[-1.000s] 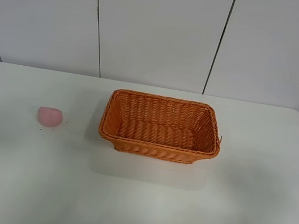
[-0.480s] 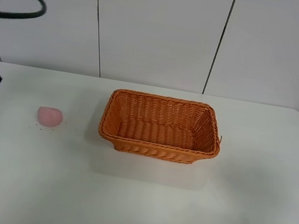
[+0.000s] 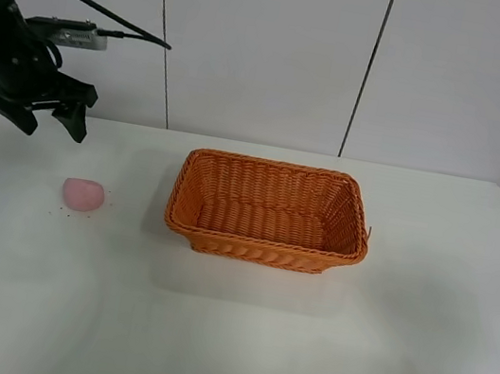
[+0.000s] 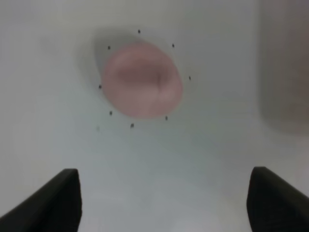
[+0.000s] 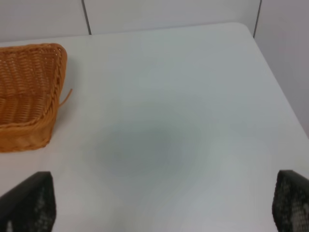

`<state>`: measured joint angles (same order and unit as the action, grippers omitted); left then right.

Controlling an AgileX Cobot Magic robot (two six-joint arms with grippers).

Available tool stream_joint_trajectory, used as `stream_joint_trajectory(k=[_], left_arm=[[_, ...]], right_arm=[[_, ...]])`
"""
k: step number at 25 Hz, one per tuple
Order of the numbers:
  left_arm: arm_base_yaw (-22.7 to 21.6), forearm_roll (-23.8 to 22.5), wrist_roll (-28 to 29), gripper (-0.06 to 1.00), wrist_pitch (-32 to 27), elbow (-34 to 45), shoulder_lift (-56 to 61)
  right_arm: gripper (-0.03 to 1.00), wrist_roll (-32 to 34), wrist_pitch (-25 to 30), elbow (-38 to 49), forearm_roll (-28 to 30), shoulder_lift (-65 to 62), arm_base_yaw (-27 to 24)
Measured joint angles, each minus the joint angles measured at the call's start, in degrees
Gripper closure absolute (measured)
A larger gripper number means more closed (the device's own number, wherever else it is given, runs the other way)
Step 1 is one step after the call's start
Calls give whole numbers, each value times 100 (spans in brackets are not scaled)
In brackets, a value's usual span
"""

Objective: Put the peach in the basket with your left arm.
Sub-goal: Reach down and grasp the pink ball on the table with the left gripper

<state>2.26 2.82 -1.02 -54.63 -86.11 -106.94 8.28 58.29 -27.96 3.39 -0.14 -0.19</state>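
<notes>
Left arm (image 3: 11, 37) upper left of frame, its jaws apart, clear of peach (image 3: 83, 195). Basket (image 3: 258, 251) centre, on tabletop (image 3: 413, 358). Right jaws apart.

White table (image 3: 225, 336) before a pale panelled wall (image 3: 264, 45) with dark seams (image 3: 367, 72)

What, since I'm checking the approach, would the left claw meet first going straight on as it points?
Probably the peach: the wrist view shows it ahead of the open left claw, nothing between. Depth is unclear; it could land on the table just beside it.
</notes>
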Motion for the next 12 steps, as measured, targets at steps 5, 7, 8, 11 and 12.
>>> stream_joint_trajectory(k=[5, 7, 8, 11, 12], left_arm=[[0, 0, 0, 13, 122, -406, -826], [0, 0, 0, 13, 302, -412, -1065], [0, 0, 0, 13, 374, -412, -1190], [0, 0, 0, 13, 458, -412, -1510], [0, 0, 0, 13, 499, -412, -1606]], right_arm=[[27, 0, 0, 0, 0, 0, 0], [27, 0, 0, 0, 0, 0, 0], [27, 0, 0, 0, 0, 0, 0], [27, 0, 0, 0, 0, 0, 0], [27, 0, 0, 0, 0, 0, 0]])
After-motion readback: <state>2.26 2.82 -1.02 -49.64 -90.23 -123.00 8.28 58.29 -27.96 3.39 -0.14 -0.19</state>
